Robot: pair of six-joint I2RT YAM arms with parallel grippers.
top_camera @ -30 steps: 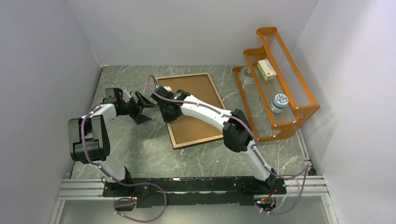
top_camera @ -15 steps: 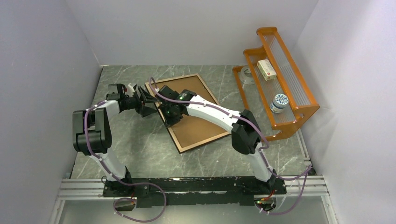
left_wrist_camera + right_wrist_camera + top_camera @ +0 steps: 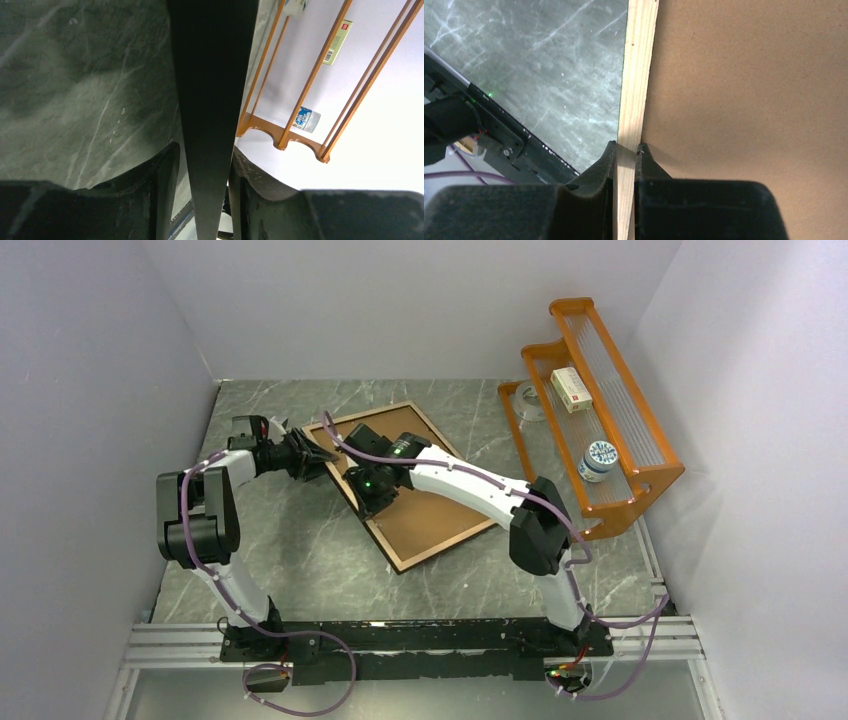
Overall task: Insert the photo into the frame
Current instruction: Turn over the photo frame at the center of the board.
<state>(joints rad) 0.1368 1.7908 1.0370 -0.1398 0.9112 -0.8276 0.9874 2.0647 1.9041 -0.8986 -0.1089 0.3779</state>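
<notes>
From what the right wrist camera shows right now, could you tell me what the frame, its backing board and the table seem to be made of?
The frame: pale, bare-looking wood, matte, with faint grain lines.
The backing board: probably hardboard or fibreboard, an even matte brown without grain.
The table: grey-green with white veins; marble or a marble-print laminate, I cannot tell which.

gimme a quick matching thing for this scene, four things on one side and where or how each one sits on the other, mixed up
Things:
1 the frame
2 right gripper
3 left gripper
4 orange rack

Places or states:
a fingers either side of a black edge
b back up, tilted with one side off the table
c at the right side, holding small items
d pinched on a pale wood border

Pairs: 1-b, 2-d, 3-a, 4-c
</notes>
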